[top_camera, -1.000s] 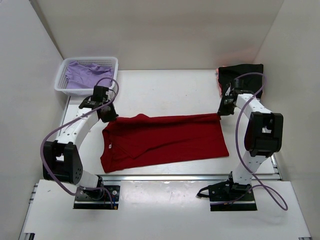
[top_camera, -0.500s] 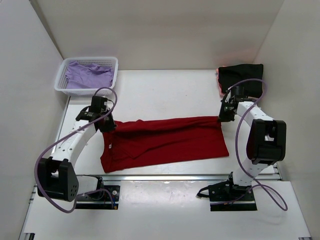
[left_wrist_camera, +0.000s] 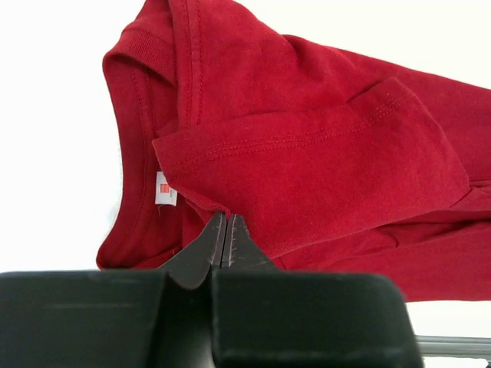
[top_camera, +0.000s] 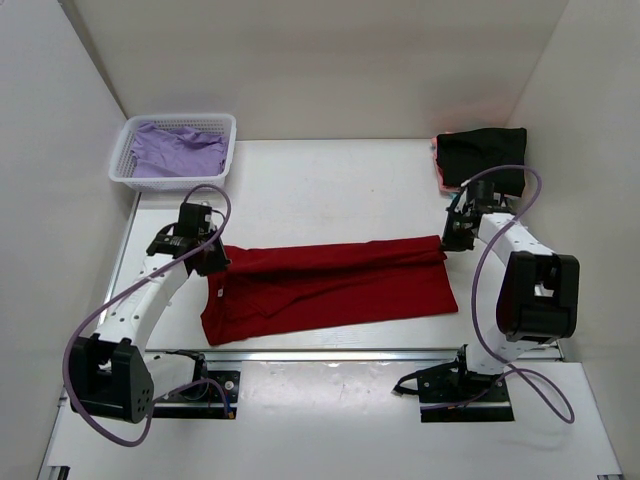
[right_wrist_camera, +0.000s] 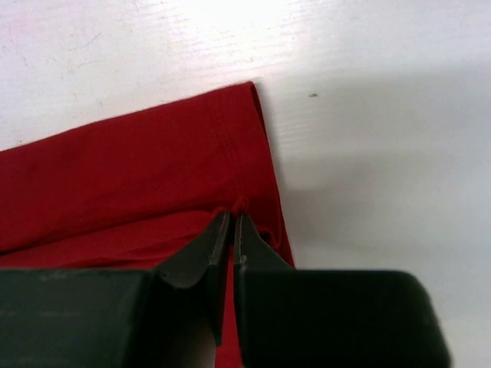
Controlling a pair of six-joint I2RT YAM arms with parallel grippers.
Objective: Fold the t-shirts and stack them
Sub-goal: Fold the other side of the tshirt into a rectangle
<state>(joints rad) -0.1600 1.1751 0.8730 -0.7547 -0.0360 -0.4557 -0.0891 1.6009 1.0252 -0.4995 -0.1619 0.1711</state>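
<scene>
red t-shirt (top_camera: 330, 290) pinched at both ends

the white surface (top_camera: 330, 185) fills mid-frame. the red t-shirt lies across its lower middle, its upper edge folded over. upper left, the basket (top_camera: 122, 165) holds a lavender t-shirt (top_camera: 175, 150); upper right sits a black t-shirt (top_camera: 485, 150). the left gripper (left_wrist_camera: 225, 224) and right gripper (right_wrist_camera: 232, 220) are each clamped on the folded edge.

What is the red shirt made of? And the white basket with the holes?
The red shirt looks like soft knitted cloth, probably cotton. It is matte, it wrinkles and folds over itself, and its hems show rows of stitching. The basket looks like stiff white plastic, with its walls moulded as a lattice of small holes.
</scene>
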